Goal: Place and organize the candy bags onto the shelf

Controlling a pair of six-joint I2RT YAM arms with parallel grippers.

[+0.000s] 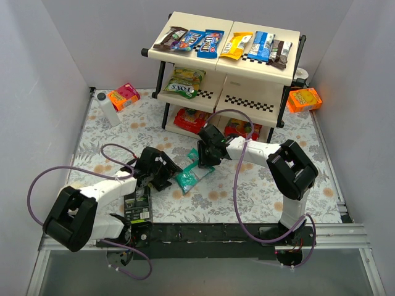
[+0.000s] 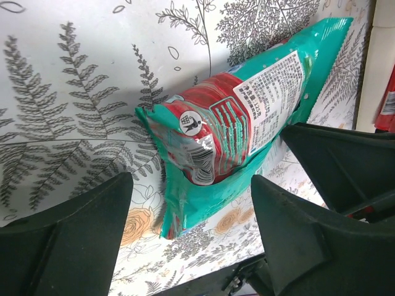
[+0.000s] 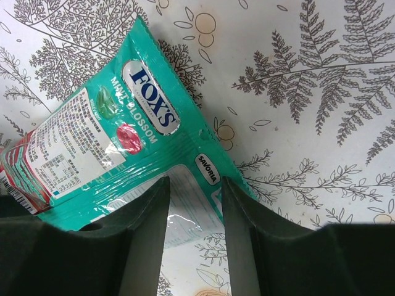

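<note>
A teal Fox's candy bag [image 1: 192, 175] lies on the floral table in front of the shelf [image 1: 216, 62]. My left gripper [image 1: 168, 176] is open at the bag's left end; the bag [image 2: 222, 129] lies just ahead of its wide-apart fingers [image 2: 191, 203]. My right gripper [image 1: 204, 161] is partly closed over the bag's far end, and its fingers [image 3: 195, 185] straddle the bag [image 3: 142, 129]. The top tier holds several bags, among them blue M&M's [image 1: 210, 43] and a yellow one [image 1: 236, 44]. A green-yellow Fox's bag [image 1: 184, 82] is on the middle tier, and red bags [image 1: 192, 120] are on the bottom tier.
Orange boxes sit at back left [image 1: 123, 95] and beside the shelf at right [image 1: 304, 98]. A white bottle [image 1: 110, 113] stands at left. A black-and-green carton [image 1: 137, 206] stands by the left arm's base. White walls enclose the table.
</note>
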